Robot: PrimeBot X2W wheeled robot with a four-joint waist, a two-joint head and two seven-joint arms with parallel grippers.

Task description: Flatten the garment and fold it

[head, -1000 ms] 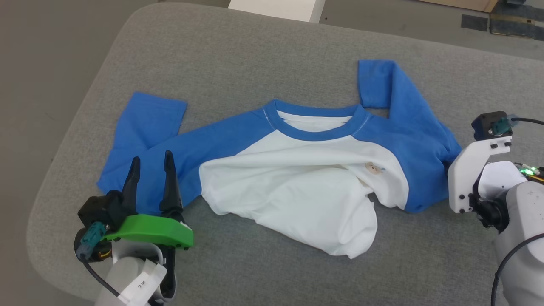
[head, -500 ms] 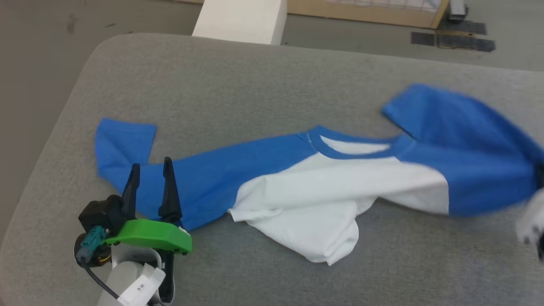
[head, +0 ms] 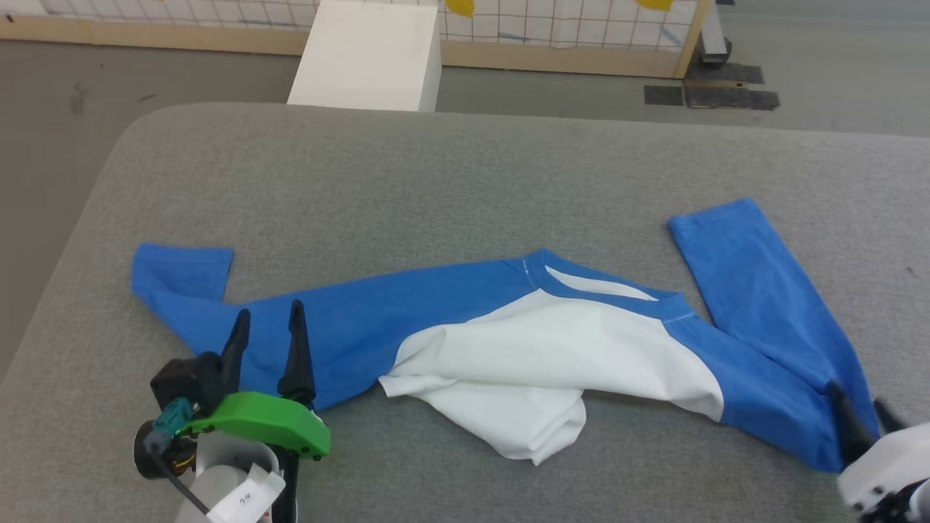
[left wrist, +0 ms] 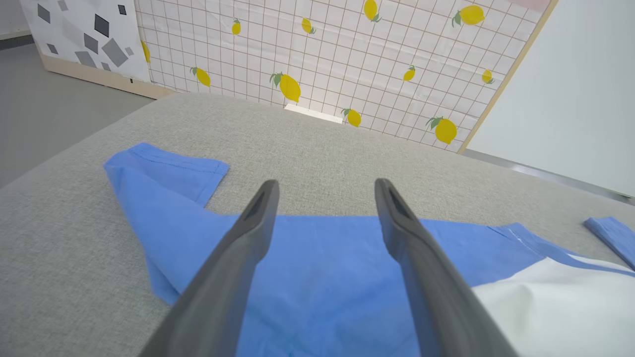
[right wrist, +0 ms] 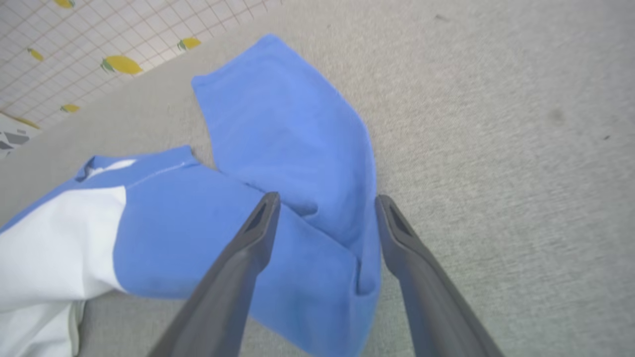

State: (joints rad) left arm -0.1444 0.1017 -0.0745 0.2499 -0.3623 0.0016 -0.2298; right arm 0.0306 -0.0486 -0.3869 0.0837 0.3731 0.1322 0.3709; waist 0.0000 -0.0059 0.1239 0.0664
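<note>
The garment (head: 567, 349) lies stretched sideways across the grey padded table (head: 450, 174). Its white body is bunched and folded under at the front, and a blue sleeve runs out to each side. My left gripper (head: 267, 323) stands open at the lower left, fingers over the left sleeve (left wrist: 317, 277) and apart from it in the left wrist view, where the left gripper (left wrist: 326, 186) holds nothing. My right gripper (head: 863, 414) is open at the lower right, at the fold where the right sleeve (right wrist: 297, 124) doubles back; the right gripper (right wrist: 327, 198) straddles that blue fold.
A white box (head: 367, 54) stands on the floor just beyond the table's far edge. Behind it runs a lemon-patterned grid panel (head: 567, 22) with a wooden frame. The table's rounded left edge (head: 80, 218) is close to the left sleeve cuff.
The head camera has tilted up. The garment was dragged to the right and stretched out, its right sleeve swung down flat, and the right gripper's fingers now stand apart. The left gripper moved a little way, level.
</note>
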